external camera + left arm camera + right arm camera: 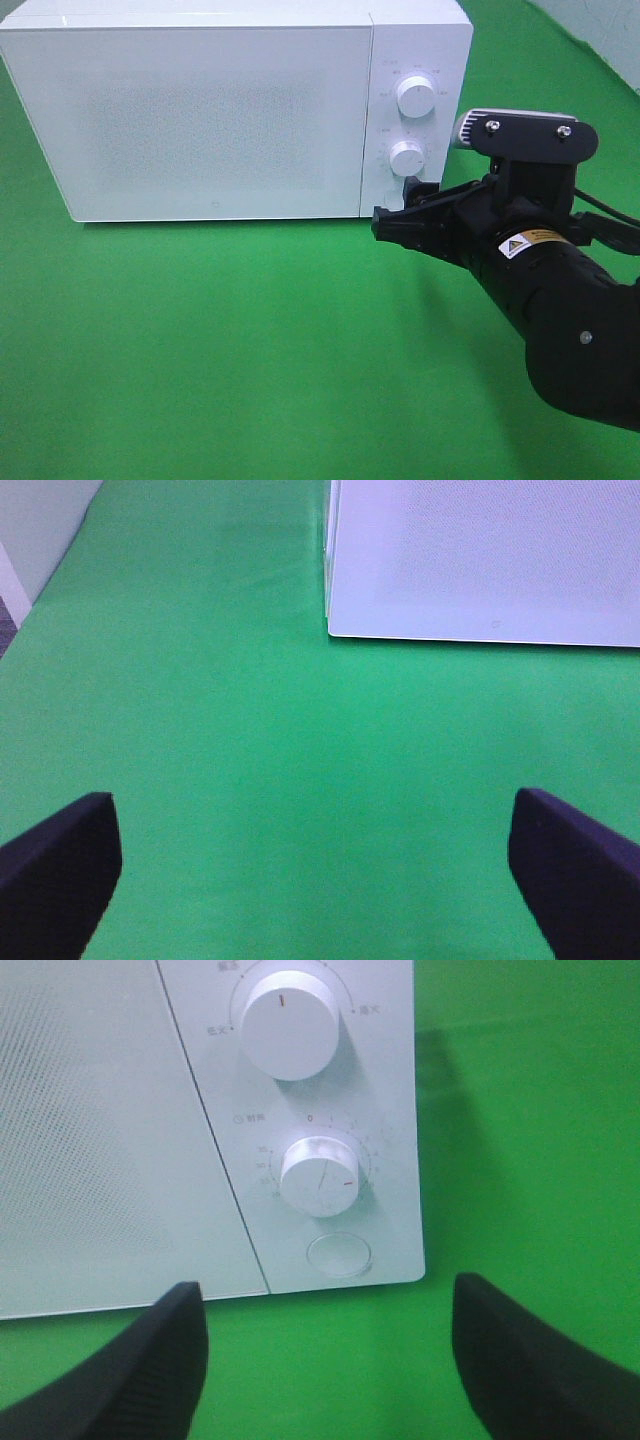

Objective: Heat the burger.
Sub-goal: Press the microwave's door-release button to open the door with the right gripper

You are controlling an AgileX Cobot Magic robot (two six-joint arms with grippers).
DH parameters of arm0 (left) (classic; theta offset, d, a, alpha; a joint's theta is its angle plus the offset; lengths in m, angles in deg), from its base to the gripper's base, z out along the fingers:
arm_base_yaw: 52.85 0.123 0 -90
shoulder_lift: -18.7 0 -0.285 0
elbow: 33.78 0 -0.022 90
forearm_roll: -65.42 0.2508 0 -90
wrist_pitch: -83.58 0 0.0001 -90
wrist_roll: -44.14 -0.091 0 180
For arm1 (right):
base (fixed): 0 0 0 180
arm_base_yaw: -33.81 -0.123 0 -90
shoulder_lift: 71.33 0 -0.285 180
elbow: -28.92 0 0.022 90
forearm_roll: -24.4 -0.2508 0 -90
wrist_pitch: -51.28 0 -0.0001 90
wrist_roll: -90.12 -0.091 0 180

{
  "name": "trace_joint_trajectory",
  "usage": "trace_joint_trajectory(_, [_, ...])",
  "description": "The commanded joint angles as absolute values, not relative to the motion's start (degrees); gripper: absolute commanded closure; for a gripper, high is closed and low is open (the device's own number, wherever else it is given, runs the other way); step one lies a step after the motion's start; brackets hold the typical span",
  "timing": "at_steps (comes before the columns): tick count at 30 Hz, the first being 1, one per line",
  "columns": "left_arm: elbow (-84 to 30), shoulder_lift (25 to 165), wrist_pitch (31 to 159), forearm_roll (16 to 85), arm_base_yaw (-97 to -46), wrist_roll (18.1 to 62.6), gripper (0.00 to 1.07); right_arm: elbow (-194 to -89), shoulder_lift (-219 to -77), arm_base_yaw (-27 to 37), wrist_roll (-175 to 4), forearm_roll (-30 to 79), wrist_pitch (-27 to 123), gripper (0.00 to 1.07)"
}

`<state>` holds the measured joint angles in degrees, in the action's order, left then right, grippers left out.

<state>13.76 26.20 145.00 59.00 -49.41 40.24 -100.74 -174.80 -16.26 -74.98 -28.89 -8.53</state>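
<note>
Burger is not showing in any of the views, so I cannot tell where it is sitting or which way it is lying. I am guessing that it is hiding behind the shut door of the big white box-shaped microwave oven (pixel 210 110), because no burger is showing on the flat green cloth (pixel 250 350) around the oven. The door is frosted white, so nobody is seeing through it.

The black right gripper (pixel 330 1360) is hanging just in front of the oven's white control panel. Its two fingers are standing well apart and are holding nothing. The small white lower knob with the red mark (pixel 318 1175) is sitting straight ahead of it and a little higher. The flat round button (pixel 338 1255) is sitting just under that knob, and the bigger white upper knob (pixel 290 1025) is sitting above both.

The black left gripper (pixel 320 870) is hanging over bare green cloth with its fingers spread wide, and it is holding nothing. The oven's front corner is lying ahead of it and well apart.

The right arm is much nearer to the panel. I am thinking the next move is depending on lining its fingers up with the lower knob or the button, both straight ahead.
</note>
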Motion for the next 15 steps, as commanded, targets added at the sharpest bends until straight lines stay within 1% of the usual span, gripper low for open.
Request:
trace_joint_trajectory(1, [13.93,25.34,144.83,58.94,-49.13,40.36,0.09,-101.14,-174.68,-16.55,-82.83,-28.54,-7.27,0.45])
trace_joint_trajectory(3, [13.93,25.34,144.83,58.94,-49.13,40.36,0.09,-101.14,-174.68,-16.55,-98.07,-28.49,-4.87,0.56])
trace_joint_trajectory(4, [13.93,25.34,144.83,58.94,-49.13,40.36,0.09,-101.14,-174.68,-16.55,-98.07,-28.49,-4.87,0.56])
trace_joint_trajectory(5, [13.93,25.34,144.83,58.94,-49.13,40.36,0.09,-101.14,-174.68,-16.55,-105.63,-28.49,-3.66,0.62])
trace_joint_trajectory(6, [13.93,25.34,144.83,58.94,-49.13,40.36,0.09,-101.14,-174.68,-16.55,-105.63,-28.49,-3.66,0.62])
trace_joint_trajectory(7, [13.93,25.34,144.83,58.94,-49.13,40.36,0.09,-101.14,-174.68,-16.55,-113.88,-28.49,-2.86,0.68])
trace_joint_trajectory(8, [13.93,25.34,144.83,58.94,-49.13,40.36,0.09,-101.14,-174.68,-16.55,-113.88,-28.49,-2.86,0.68])
trace_joint_trajectory(9, [13.93,25.34,144.83,58.94,-49.13,40.36,0.09,-101.14,-174.68,-16.55,-121.68,-28.43,-2.35,0.75])
trace_joint_trajectory(10, [13.93,25.34,144.83,58.94,-49.13,40.36,0.09,-101.14,-174.68,-16.55,-121.68,-28.43,-2.35,0.75])
trace_joint_trajectory(11, [13.93,25.34,144.83,58.94,-49.13,40.36,0.09,-101.14,-174.68,-16.55,-127.52,-28.43,-2.12,0.79])
trace_joint_trajectory(12, [13.93,25.34,144.83,58.94,-49.13,40.36,0.09,-101.14,-174.68,-16.55,-127.52,-28.43,-2.12,0.79])
trace_joint_trajectory(13, [13.93,25.34,144.83,58.94,-49.13,40.36,0.09,-101.14,-174.68,-16.55,-131.59,-28.43,-2.12,0.86])
trace_joint_trajectory(14, [13.93,25.34,144.83,58.94,-49.13,40.36,0.09,-101.14,-174.68,-16.55,-131.59,-28.43,-2.12,0.86])
trace_joint_trajectory(15, [13.93,25.34,144.83,58.94,-49.13,40.36,0.09,-101.14,-174.68,-16.55,-136.57,-28.08,-2.12,0.9])
